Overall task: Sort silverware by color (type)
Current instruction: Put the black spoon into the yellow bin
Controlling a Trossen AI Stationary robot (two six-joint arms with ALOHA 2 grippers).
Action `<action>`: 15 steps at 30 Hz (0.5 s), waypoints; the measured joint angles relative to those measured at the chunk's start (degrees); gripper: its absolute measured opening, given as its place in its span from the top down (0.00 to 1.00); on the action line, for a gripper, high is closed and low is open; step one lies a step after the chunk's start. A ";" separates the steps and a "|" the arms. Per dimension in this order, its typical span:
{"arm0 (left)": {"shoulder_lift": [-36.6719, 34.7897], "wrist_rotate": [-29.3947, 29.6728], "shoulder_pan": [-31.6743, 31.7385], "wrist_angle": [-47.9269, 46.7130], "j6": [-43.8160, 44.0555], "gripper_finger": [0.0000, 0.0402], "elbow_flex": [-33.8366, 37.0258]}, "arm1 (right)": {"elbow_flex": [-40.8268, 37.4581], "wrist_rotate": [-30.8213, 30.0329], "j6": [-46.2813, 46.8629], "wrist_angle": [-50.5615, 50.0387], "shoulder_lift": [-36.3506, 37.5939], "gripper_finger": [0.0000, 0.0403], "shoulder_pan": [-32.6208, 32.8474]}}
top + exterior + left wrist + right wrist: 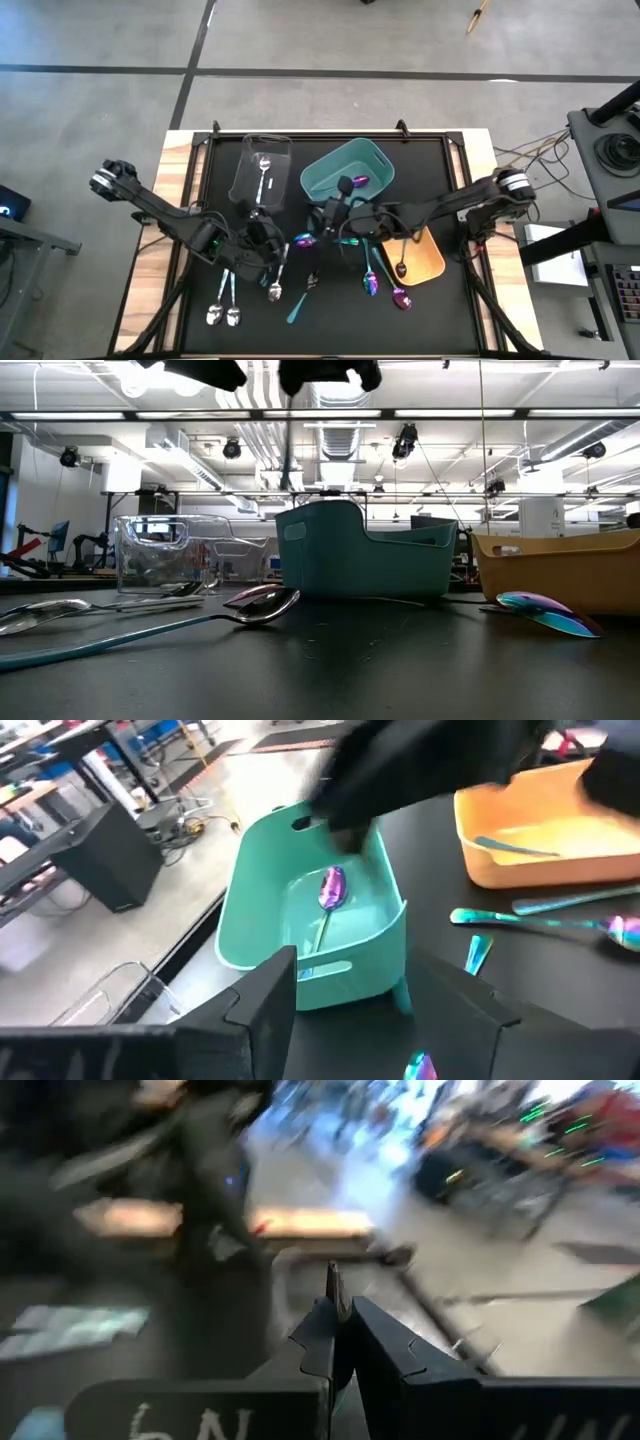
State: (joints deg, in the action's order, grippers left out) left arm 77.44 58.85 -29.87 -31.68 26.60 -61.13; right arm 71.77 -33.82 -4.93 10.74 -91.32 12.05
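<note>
Silver, purple-blue and teal-handled silverware point(300, 288) lay scattered over the middle and front of the black worktop point(450, 320). One purple spoon point(330, 888) lay in the teal bin point(322, 178) near the worktop's back edge. Beside that bin, the right gripper point(333, 218) was pinched tight on something thin; what, I cannot tell. Left gripper point(262, 236) hovered mid-worktop, fingers point(268, 1005) spread and empty.

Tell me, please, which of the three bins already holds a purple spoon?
The teal bin, in the middle, holds one iridescent purple spoon. The clear bin holds a silver spoon; the orange bin a dark one.
</note>
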 joint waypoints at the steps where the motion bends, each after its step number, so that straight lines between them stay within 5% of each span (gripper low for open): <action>1: -0.80 -0.31 -0.04 -0.16 -1.14 0.57 0.37 | 0.00 2.18 1.42 -3.60 1.30 0.97 0.00; 6: -6.18 -8.44 -0.30 8.23 -9.88 0.60 5.59 | -0.69 11.62 4.94 -16.79 7.02 0.97 0.35; 11: -11.28 -31.79 0.36 43.73 -25.60 0.64 19.51 | -3.64 18.20 5.03 -17.19 10.39 0.97 1.96; 15: -10.87 -35.38 1.78 67.72 -27.13 0.67 28.83 | -6.76 18.27 5.20 -10.26 11.19 0.97 3.46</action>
State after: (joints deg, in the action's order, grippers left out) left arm 66.57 23.47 -28.09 36.05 -0.53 -32.30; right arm 65.01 -15.55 0.27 0.48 -80.13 15.52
